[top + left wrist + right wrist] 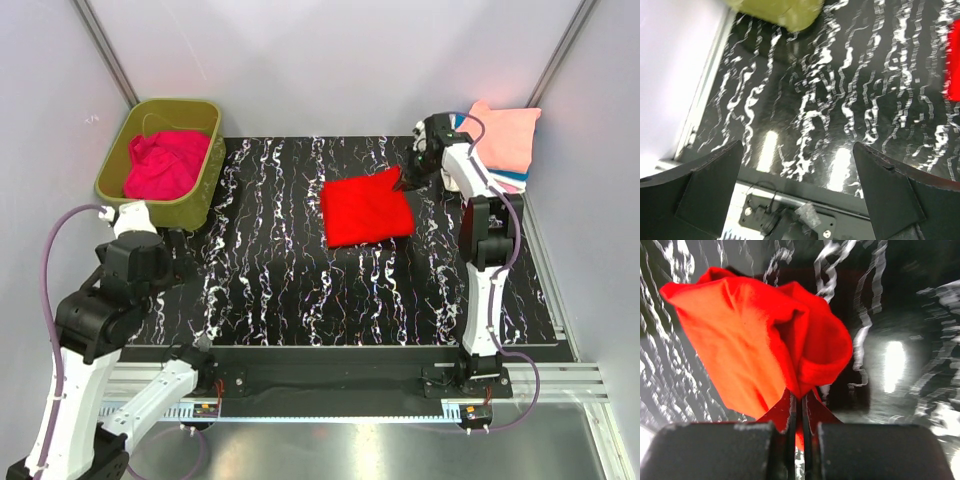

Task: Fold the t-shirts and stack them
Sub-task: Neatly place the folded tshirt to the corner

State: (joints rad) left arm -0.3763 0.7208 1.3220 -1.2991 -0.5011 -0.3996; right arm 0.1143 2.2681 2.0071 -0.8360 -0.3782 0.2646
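Right tool [799, 412] grips the red t-shirt [755, 340] by its edge; left tool [800, 192] gapes wide.

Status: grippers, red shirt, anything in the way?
Right gripper shut on red shirt, at its corner. Left gripper open, empty, above table. Magenta shirt in tub; stack far right. No obstruction seen.

There was one red t-shirt [367, 208] on the one counter [300, 290] and one magenta t-shirt [165, 163] in the single green tub [178, 212]. One pile of folded t-shirts [503, 135] sat at the right edge, showing peach, white and blue layers; its exact count could not be told. Two arms stood there: the left arm [100, 310] and the right arm [490, 235].
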